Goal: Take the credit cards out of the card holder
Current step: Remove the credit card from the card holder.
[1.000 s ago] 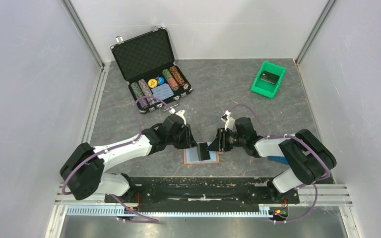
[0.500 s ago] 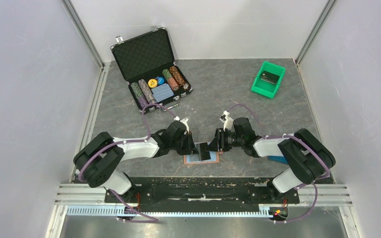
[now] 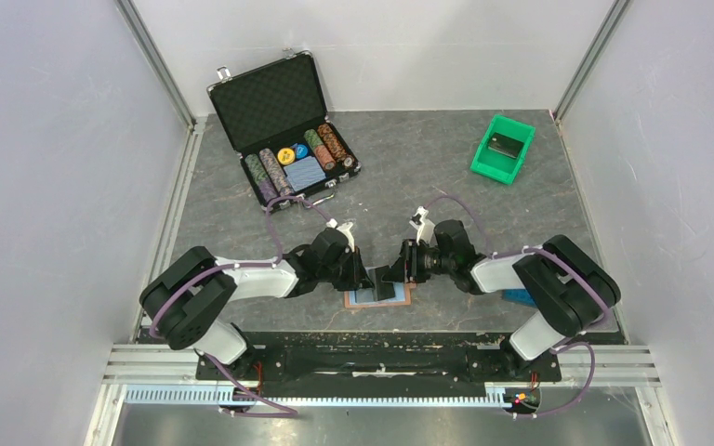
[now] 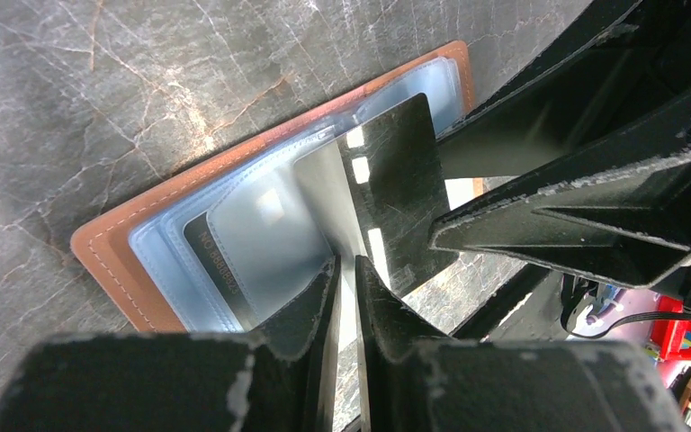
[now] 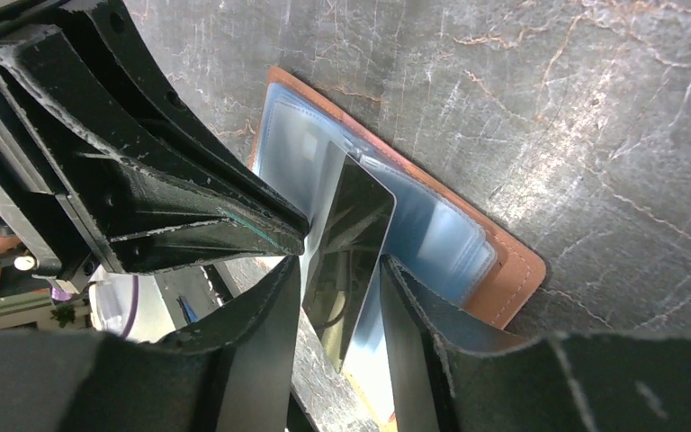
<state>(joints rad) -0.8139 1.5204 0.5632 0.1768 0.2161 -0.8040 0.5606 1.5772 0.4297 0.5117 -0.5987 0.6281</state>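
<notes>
Brown card holder lies open flat on the surface near the front edge, btwn your 2 arms. 2 credit cards show: standing card tilts up out of it, sleeved card lies inside. Left gripper: jaws nearly shut, pinching 1 clear sleeve. Right gripper: jaws part open, flanking the standing card; can't tell if clamped.

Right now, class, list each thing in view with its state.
card holder, open flat.
credit card, raised on edge.
second card, inside its sleeve.
left gripper, shut on a clear sleeve.
right gripper, astride the credit card, grip unclear.
chip case, lid open.
green bin, upright.
</notes>
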